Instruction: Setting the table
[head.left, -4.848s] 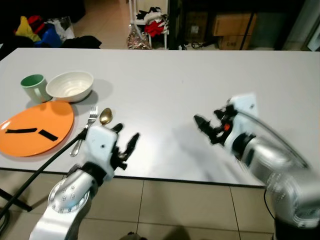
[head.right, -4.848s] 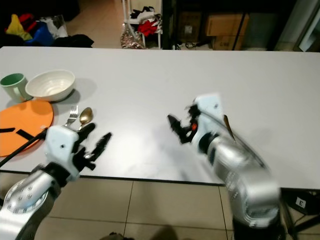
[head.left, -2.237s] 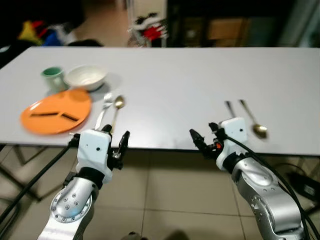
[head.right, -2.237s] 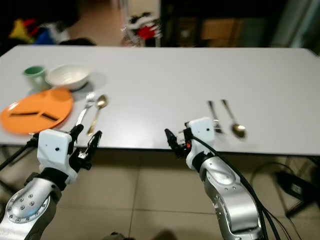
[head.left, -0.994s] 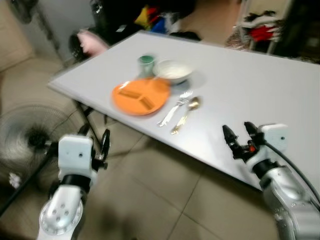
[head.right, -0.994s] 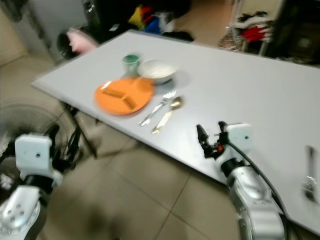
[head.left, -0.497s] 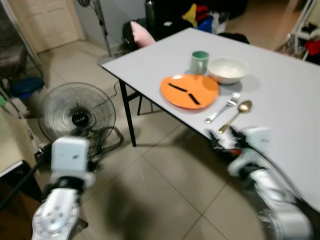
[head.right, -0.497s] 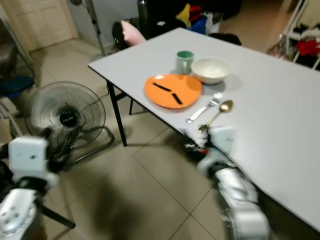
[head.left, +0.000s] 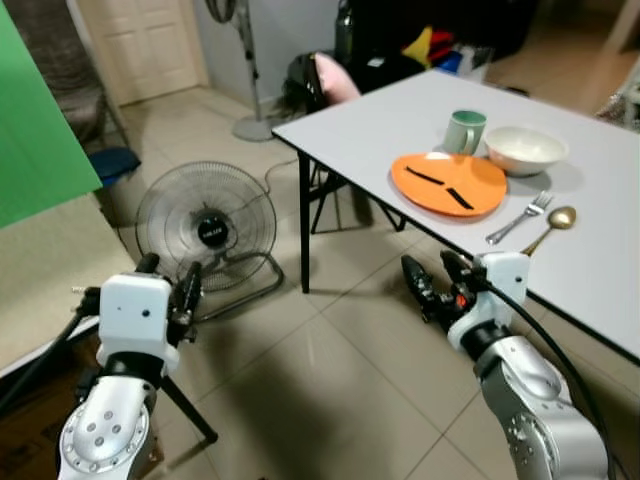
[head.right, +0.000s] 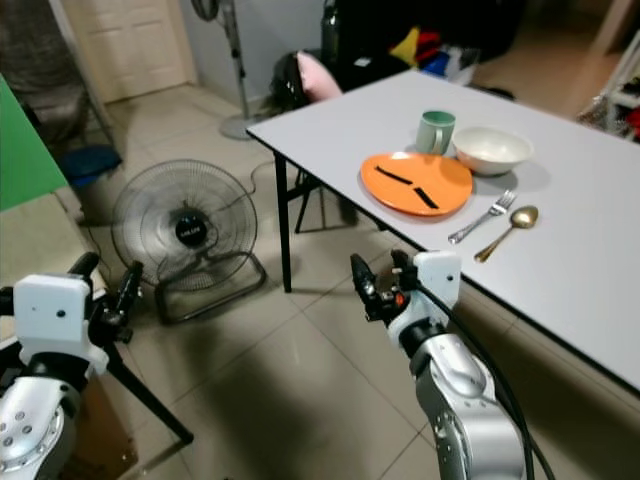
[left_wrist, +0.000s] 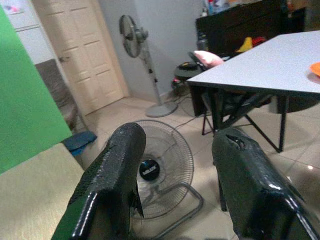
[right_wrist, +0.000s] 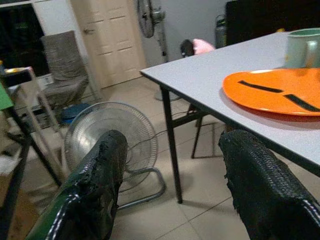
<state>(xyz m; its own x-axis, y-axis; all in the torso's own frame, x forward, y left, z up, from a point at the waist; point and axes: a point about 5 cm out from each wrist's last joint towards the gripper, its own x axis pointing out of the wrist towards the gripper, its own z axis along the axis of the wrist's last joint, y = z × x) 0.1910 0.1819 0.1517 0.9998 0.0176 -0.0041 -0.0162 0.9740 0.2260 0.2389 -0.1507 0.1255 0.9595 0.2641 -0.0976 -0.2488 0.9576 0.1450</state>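
The robot has turned away from the worktop (head.left: 380, 115); both the left claw (head.left: 168, 285) and right claw (head.left: 431, 280) now hang apart and empty over the floor. The plate (head.left: 449, 183), mug (head.left: 465, 130), bowl (head.left: 525, 150), fork (head.left: 520, 217) and spoon (head.left: 550, 226) sit near its corner.

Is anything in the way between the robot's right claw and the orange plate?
Nothing visible blocks it. The right gripper hangs open over the tiled floor, off the table's near edge and higher than its top. The orange plate lies just inside that edge, with open air between them.
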